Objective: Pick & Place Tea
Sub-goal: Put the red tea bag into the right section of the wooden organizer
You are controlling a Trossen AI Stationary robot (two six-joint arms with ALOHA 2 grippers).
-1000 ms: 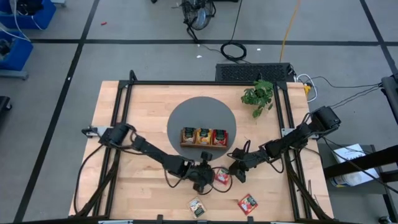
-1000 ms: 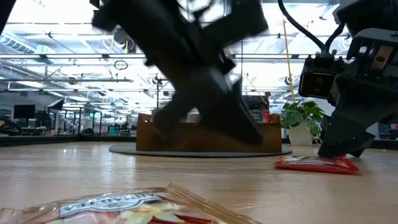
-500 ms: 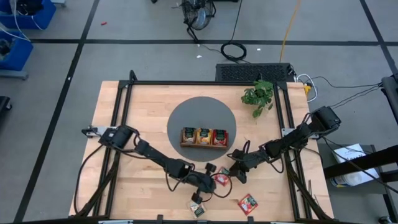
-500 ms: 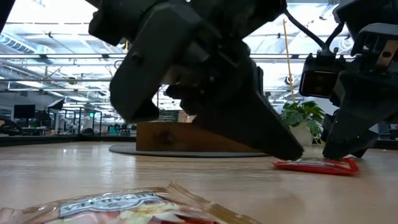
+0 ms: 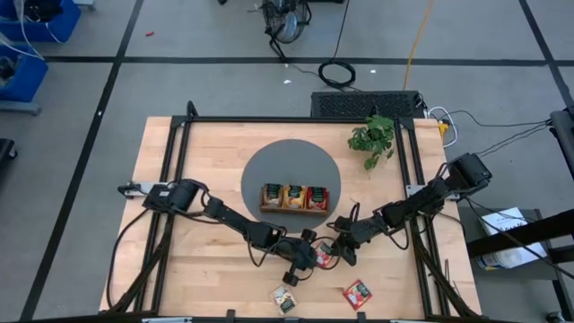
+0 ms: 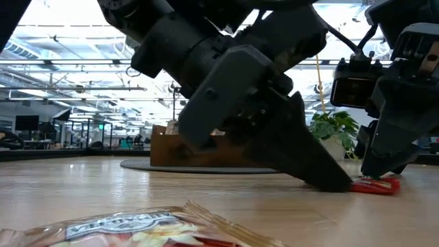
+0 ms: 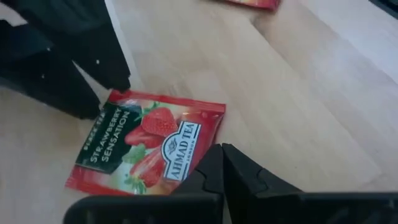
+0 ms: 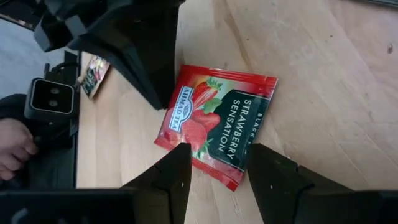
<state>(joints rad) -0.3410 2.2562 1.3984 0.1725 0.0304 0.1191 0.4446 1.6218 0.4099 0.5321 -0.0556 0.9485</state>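
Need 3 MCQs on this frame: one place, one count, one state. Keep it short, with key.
1. Where does the strawberry tea packet lie?
A. in the wooden tray
B. on the bare table between the two grippers
C. under the plant

2. How many compartments of the wooden tray hold packets?
A. one
B. two
C. three

3. How do the left gripper jaws stand?
A. shut at the packet's edge
B. wide open above the tray
C. shut on the plant

Key: 1 B, the right wrist view shows it flat on the wood, with the right gripper opposite the left. 2 C, the high view shows all three filled. 3 A, the left wrist view shows the tips together at the packet's edge.
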